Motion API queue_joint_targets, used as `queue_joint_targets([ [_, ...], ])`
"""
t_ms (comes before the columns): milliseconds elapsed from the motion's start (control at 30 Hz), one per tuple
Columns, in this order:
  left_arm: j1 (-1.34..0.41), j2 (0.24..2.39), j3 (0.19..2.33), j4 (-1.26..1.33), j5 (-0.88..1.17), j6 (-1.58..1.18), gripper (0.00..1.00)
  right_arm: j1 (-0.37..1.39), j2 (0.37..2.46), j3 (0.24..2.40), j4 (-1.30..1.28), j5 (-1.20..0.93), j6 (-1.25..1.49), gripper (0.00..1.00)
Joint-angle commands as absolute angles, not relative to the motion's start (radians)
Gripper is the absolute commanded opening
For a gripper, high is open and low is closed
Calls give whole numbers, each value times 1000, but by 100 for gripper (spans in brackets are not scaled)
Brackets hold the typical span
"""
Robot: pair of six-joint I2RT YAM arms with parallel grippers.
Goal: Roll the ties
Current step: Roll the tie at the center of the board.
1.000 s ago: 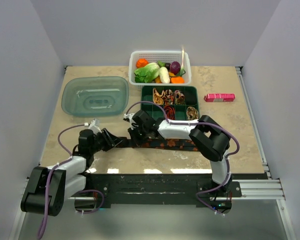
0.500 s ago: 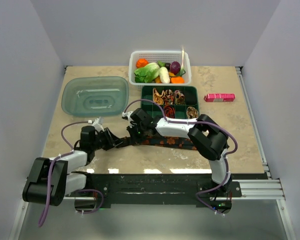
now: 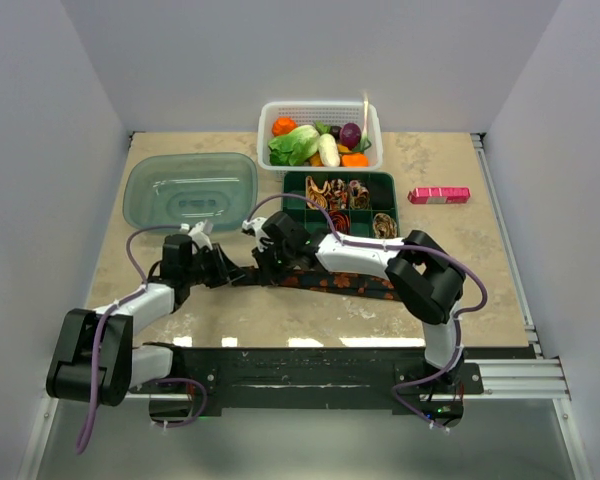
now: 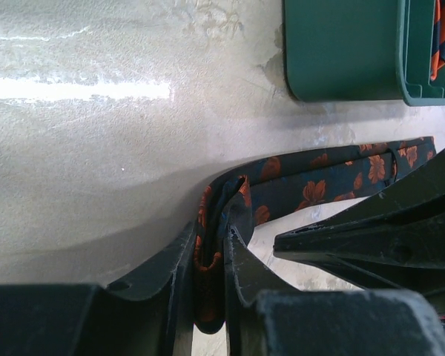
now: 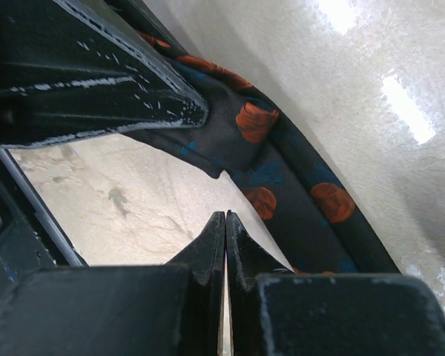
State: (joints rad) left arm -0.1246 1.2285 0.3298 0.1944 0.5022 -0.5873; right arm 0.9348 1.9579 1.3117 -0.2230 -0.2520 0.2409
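A long black tie with orange-red spots [image 3: 330, 281] lies across the table in front of the green tray. My left gripper [image 3: 227, 270] is shut on the tie's left end, which is folded between its fingers in the left wrist view [image 4: 211, 245]. My right gripper [image 3: 263, 262] is shut and empty, its tips just beside the tie [image 5: 282, 170] and above the table in the right wrist view [image 5: 225, 215]. The left gripper's fingers [image 5: 126, 81] show close above it. Several small rolled ties [image 3: 332, 192] sit in the green tray's compartments.
The green divided tray [image 3: 310, 222] stands behind the tie; its corner shows in the left wrist view [image 4: 341, 52]. A white basket of toy vegetables [image 3: 320, 133] is at the back. A clear lid [image 3: 190, 190] lies at the back left. A pink box [image 3: 439, 195] lies at the right.
My left gripper has barely moved. The right gripper has shifted slightly farther back.
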Motion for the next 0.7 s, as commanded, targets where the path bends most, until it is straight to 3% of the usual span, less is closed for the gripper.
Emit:
queue_joint_targets([
  [0, -120, 1247, 386, 137, 518, -546, 0, 931, 1944, 1365, -176, -244, 227, 0],
  [667, -163, 1239, 529, -124, 398, -500, 0, 930, 2082, 1491, -163, -207, 265, 0],
])
